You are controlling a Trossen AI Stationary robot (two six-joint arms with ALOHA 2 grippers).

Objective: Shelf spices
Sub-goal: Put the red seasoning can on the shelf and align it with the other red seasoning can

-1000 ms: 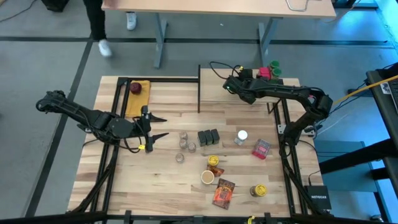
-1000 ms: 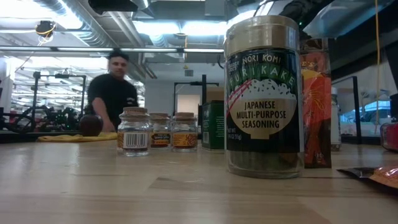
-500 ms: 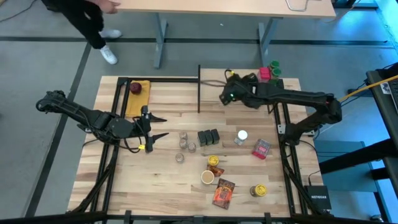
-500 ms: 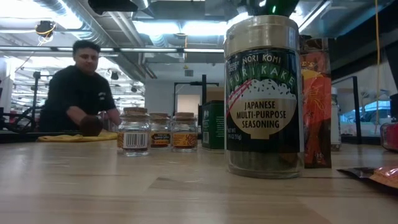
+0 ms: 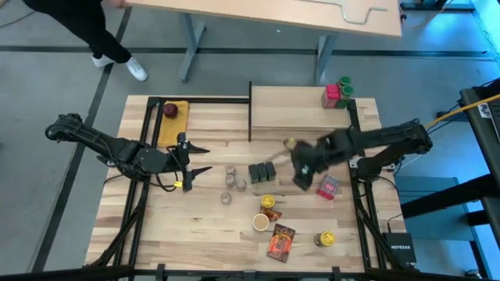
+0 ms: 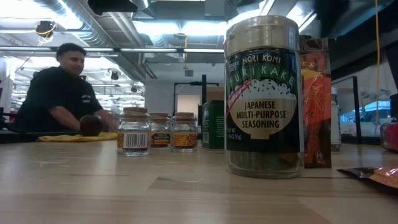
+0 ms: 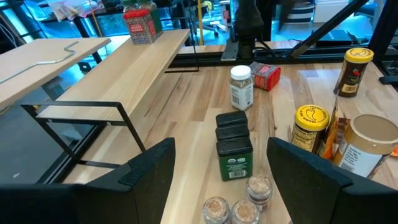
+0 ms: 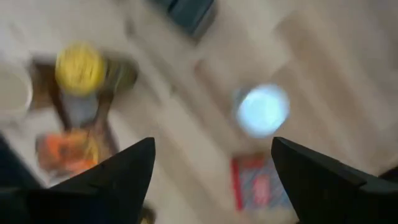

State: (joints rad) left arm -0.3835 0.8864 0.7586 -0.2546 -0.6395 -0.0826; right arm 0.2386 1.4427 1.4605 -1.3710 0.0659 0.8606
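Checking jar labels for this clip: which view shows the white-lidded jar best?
The left wrist view: the white-lidded jar stands sharp and side-on beyond the tins. The high view shows little of it under the right arm; the right wrist view gives a blurred lid; in the low view I cannot pick it out.

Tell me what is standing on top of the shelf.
On the shelf, at its far right corner, stand a red box and two green-lidded jars. The rest of its board is bare. What lies beneath the board is covered in the high view.
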